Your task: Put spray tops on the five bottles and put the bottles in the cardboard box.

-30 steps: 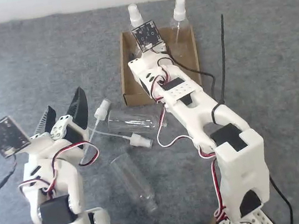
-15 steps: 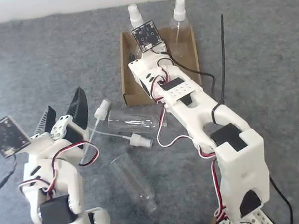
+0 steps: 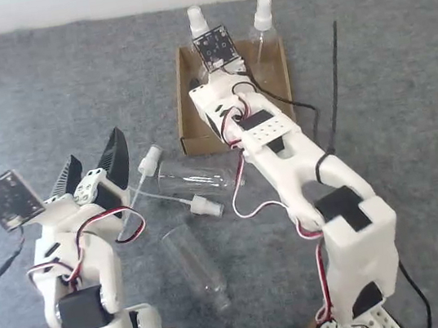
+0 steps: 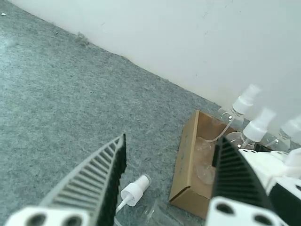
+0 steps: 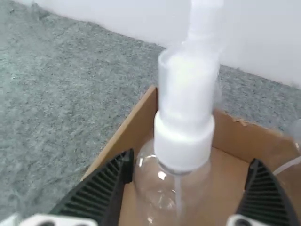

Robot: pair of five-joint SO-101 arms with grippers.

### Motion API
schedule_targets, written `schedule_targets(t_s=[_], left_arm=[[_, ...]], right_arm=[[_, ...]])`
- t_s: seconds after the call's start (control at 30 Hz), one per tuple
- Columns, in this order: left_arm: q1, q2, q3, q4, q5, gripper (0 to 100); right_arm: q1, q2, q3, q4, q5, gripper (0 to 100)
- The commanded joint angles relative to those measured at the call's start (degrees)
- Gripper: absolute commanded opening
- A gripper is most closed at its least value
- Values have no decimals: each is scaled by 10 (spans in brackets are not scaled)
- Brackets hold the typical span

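The cardboard box [image 3: 188, 111] stands at the far middle of the carpet. Capped bottles [image 3: 264, 17] stand upright in it. My right gripper [image 5: 190, 164] is open inside the box, one jaw on each side of a capped bottle [image 5: 186, 117] without touching it. Two uncapped bottles lie on the carpet, one [image 3: 196, 176] in front of the box and one [image 3: 194, 262] nearer. Loose spray tops [image 3: 150, 159] [image 3: 206, 207] lie beside them. My left gripper [image 3: 93, 150] hangs open and holds nothing, left of these; a loose spray top [image 4: 134, 190] and the box [image 4: 188, 160] lie beyond it [image 4: 171, 141].
Grey carpet covers the table up to a white wall at the back. The right arm [image 3: 283, 154] stretches over the carpet into the box, with a black cable [image 3: 330, 81] standing up beside it. Open carpet lies left of the box.
The right arm's elbow and upper links have shifted slightly to the right. The left arm and the loose bottles and tops have not moved.
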Motion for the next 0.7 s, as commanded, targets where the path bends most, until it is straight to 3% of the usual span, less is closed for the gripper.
schedule_targets(t_s=[0.0, 0.67], left_arm=[[4, -7, -5, -18, -6, 279], [4, -7, -5, -18, -6, 279]], right_arm=[[-2, -83, 9, 12, 6, 332], [-1, -380, 218, 44, 6, 329]])
